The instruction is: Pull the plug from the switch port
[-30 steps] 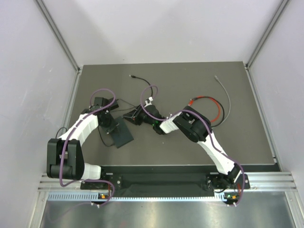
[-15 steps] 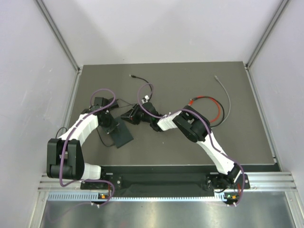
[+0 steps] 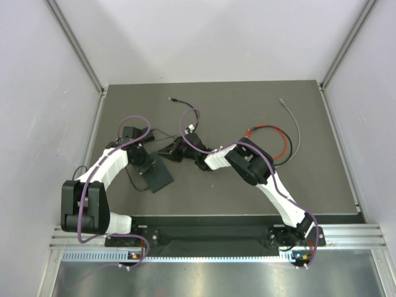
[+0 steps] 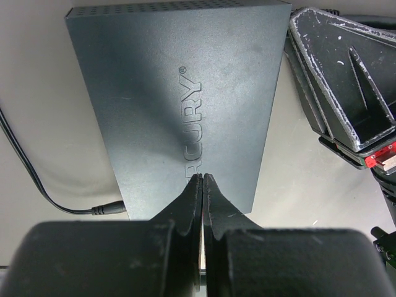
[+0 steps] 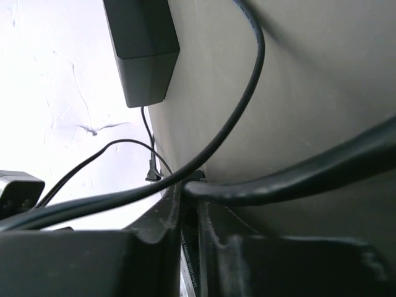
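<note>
Left wrist: plug pull unfinished, I judge.
My left gripper (image 4: 202,177), closed on nothing, pins the flat dark-grey switch (image 4: 154,74); right gripper (image 5: 190,189), near-closed, nips a thick black cable (image 5: 297,173).

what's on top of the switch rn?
Only the left gripper, shut, its tips over the switch beside the printed logo; contact can't be confirmed. The rest of the visible top is bare. The gripper's body covers the near edge, so that part is unseen.
</note>
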